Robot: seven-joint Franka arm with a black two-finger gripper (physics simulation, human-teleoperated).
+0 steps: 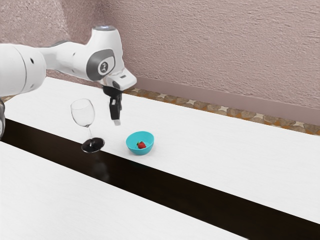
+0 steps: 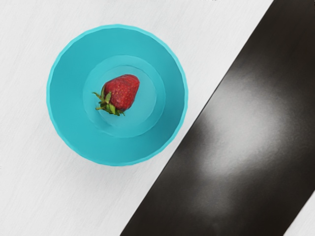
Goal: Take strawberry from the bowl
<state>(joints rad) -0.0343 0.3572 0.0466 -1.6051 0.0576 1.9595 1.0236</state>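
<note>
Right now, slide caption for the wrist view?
Wrist view: a red strawberry lies inside a turquoise bowl, on a white surface beside a black stripe.

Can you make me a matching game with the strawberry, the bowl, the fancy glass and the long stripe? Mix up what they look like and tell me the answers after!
Things:
1. strawberry
2. bowl
3. fancy glass
4. long stripe

Looks like:
A. see-through and standing up
B. red with some green
C. nearly black
D. blue-green and round

Right pairs: 1-B, 2-D, 3-A, 4-C
</note>
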